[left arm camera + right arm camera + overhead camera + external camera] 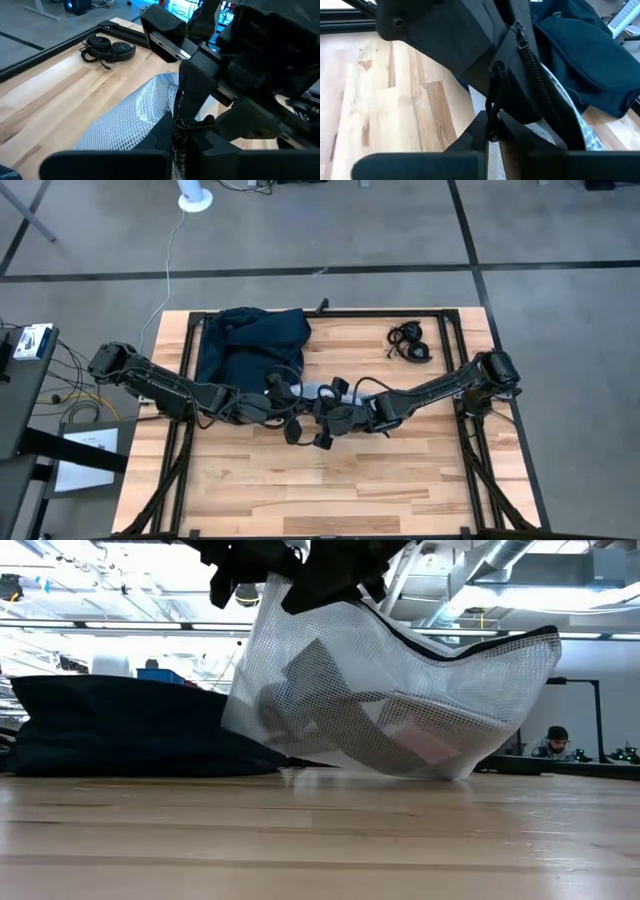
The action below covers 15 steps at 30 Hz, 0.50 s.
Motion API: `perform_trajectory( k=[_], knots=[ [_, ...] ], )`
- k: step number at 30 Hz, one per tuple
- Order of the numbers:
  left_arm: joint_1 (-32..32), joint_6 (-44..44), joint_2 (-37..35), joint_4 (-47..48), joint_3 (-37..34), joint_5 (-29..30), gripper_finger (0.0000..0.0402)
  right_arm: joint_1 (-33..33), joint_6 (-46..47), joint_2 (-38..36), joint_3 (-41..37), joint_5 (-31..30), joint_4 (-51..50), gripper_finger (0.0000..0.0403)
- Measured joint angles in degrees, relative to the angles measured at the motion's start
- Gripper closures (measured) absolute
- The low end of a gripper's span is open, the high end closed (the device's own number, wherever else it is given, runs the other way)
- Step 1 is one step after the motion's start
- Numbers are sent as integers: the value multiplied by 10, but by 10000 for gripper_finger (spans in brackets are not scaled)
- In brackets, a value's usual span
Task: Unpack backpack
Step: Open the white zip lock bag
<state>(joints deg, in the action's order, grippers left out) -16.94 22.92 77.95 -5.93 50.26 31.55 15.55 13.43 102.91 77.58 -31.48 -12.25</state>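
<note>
Both claws meet mid-frame over the table point(400, 480), left claw point(175, 131) and right claw point(492, 122) each clamped on the mesh pouch point(400, 710). The backpack point(250, 345) lies upper left. Opposed pulling could tear the zipper.

backpack point(250, 340): matt navy cloth | pouch point(400, 700): white mesh | table point(400, 480): smooth wood

We see a grey floor point(400, 230) crossed by dark lines, and bright ceiling lights point(120, 580) over the room.
</note>
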Motion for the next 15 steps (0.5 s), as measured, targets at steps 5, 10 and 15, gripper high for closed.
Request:
perform_trajectory(
  k=[5,10,15],
  knots=[
    [11,-8,0,35,0,1,402,6,0,-12,0,22,-5,374],
    [22,-10,0,70,1,2,402,11,0,-49,2,48,-9,393],
    [23,-50,0,76,1,0,402,14,-4,-91,2,55,-28,388]
  ],
)
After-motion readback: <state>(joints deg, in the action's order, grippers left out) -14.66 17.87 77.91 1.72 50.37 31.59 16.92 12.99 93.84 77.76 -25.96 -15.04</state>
